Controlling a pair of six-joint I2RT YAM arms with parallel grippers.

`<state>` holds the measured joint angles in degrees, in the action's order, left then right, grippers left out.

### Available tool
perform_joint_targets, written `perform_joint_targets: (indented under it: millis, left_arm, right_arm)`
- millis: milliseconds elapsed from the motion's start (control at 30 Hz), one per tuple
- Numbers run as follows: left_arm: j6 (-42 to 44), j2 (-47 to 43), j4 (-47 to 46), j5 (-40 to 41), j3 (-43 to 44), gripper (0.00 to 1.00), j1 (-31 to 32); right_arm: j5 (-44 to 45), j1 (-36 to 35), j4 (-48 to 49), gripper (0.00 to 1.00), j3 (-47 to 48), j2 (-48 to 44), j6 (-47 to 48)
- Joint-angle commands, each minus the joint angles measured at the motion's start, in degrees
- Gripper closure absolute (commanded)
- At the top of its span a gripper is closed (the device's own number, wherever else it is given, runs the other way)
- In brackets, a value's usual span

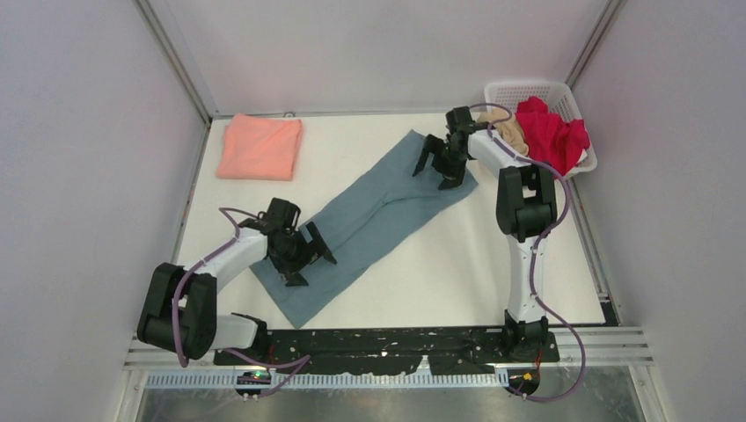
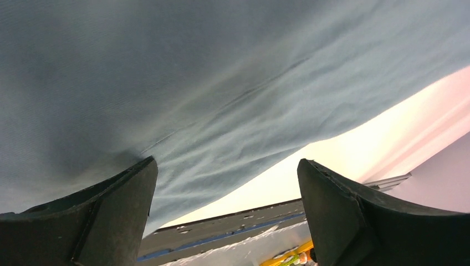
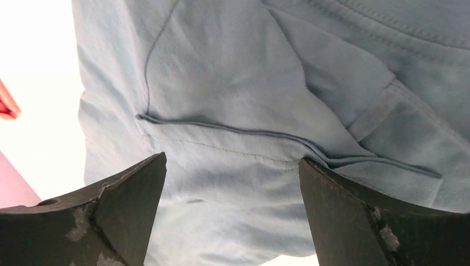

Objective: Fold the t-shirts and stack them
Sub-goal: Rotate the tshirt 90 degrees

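The slate-blue t-shirt (image 1: 378, 211) lies as a long strip running diagonally across the table, folded lengthwise. My left gripper (image 1: 310, 265) is open just above its near left end; the left wrist view shows that cloth (image 2: 210, 94) between wide-apart fingers. My right gripper (image 1: 437, 170) is open over its far right end, where the right wrist view shows seams and a folded sleeve (image 3: 277, 111). The salmon-pink t-shirt (image 1: 260, 147) lies folded at the far left. The bright red t-shirt (image 1: 552, 132) and the beige t-shirt (image 1: 512, 134) lie bunched in the basket.
The white lattice basket (image 1: 528, 91) stands at the far right corner, close behind the right arm. Pale walls enclose the table on three sides. A black rail (image 1: 396, 338) with the arm bases runs along the near edge.
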<state>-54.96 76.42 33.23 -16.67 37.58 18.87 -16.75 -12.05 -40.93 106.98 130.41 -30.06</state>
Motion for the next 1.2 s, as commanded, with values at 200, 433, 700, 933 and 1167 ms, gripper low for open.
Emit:
perform_joint_targets:
  millis: [200,433,700,933,1167]
  left_arm:
    - [-21.08,1.69,-19.26,4.54,-3.41,0.0,18.58]
    - [-28.01,14.25,-29.54,9.46,5.94,0.0,30.34]
    - [-28.22,19.92,-30.49,10.58,11.94,0.0,34.83]
    - [-9.08,1.8,-10.39,15.99,15.97,0.01,35.53]
    - [-1.06,-16.23,7.58,27.13,12.27,0.0,35.49]
  right_arm:
    - [-3.41,-4.98,5.75,0.05,33.25,22.13,-1.89]
    - [-2.31,-8.12,21.84,0.05,33.9,23.39,-10.35]
    - [-0.67,-9.32,25.35,0.05,40.88,26.09,-12.01]
    - [2.72,-7.82,22.56,0.05,38.54,8.34,-4.6]
    - [6.83,-7.9,13.74,0.05,22.33,-14.74,10.07]
